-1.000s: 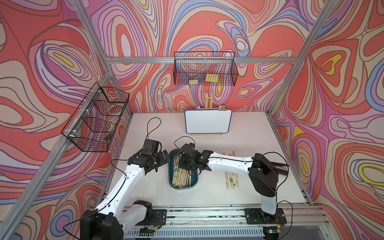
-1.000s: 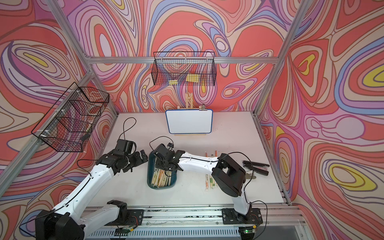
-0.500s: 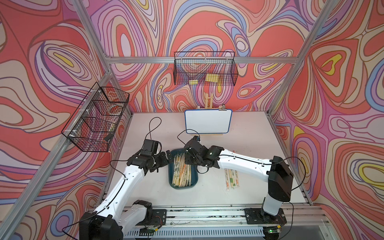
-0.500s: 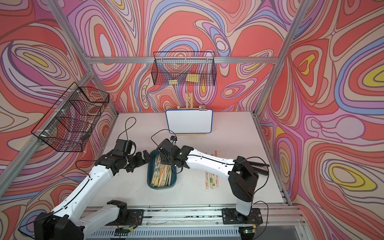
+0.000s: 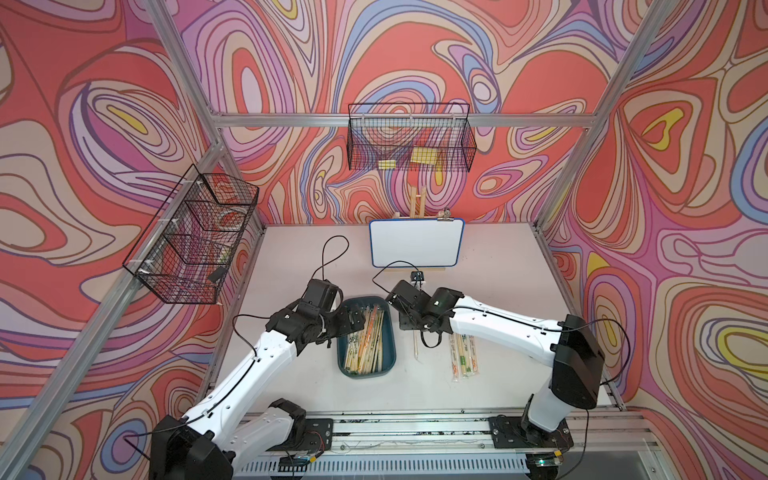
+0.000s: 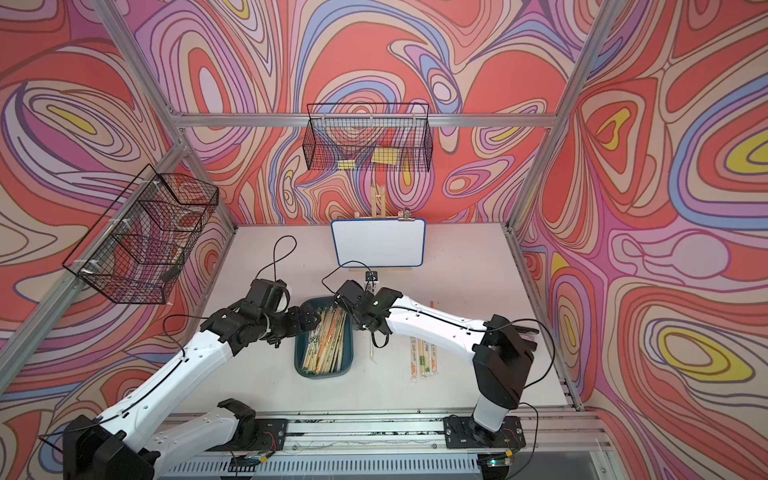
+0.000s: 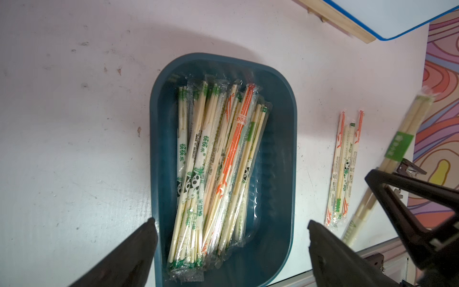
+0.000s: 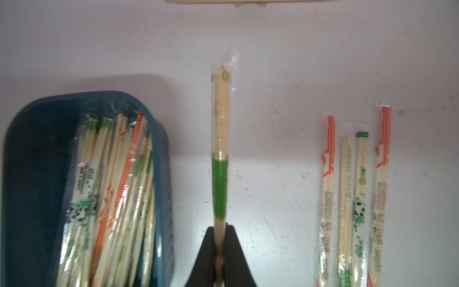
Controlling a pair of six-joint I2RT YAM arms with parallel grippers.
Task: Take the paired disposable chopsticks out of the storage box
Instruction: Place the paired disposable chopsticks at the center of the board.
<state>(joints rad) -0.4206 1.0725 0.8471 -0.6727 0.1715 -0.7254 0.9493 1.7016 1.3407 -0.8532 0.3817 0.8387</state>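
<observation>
Teal storage box (image 7: 276,161), chopstick prs (image 7: 213,161) inside

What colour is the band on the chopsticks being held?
Green band on held chopsticks; best in right wrist view.

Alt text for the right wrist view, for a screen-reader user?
The right pincer is shut on a green-banded sleeved chopstick pair, pale table behind it. The teal storage box, holding many sleeved pairs, sits to one side; four more pairs lie on the table at the other.

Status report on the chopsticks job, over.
Right gripper shut on one chopstick pair, outside the storage box. Left gripper open over box. Four pairs on table. Nothing blocking.
</observation>
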